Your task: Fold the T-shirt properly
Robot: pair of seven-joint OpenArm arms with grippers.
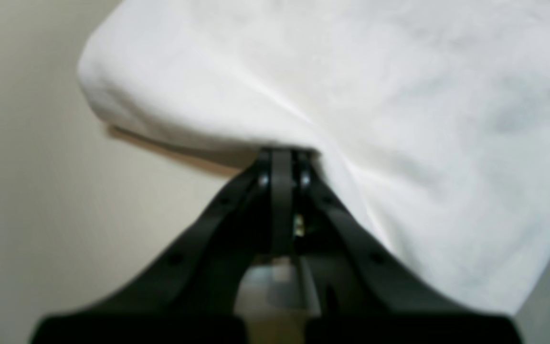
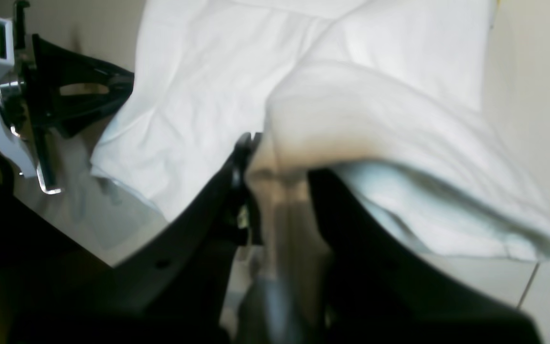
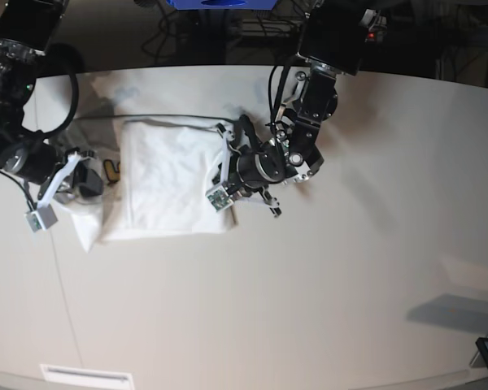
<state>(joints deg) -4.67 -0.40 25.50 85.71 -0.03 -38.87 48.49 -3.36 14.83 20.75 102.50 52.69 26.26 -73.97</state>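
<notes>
The T-shirt point(image 3: 167, 183) lies on the pale table point(image 3: 325, 276), in the upper left part of the base view. It is partly folded: the main white panel is flat and nearly rectangular, with its long sides running away from the camera. On its left side a bunched piece of cloth hangs out toward the right arm, and a small yellow and dark part of the print shows just beside the panel there. The rest of the print is not visible.

The left gripper point(image 1: 282, 155) is at the right edge of the panel in the base view. In the left wrist view its two black jaws are pressed together, and the white cloth edge sits right at the tips, lifted a little above the table with a shadow under it. It is closed on the T-shirt's edge.

The right gripper point(image 2: 275, 157) is at the left side of the shirt. In the right wrist view its jaws stand only narrowly apart, and a thick rolled fold of white cloth passes between them and drapes over the right-hand jaw. It holds this fold. In the same view the left gripper appears at the far side of the cloth.
</notes>
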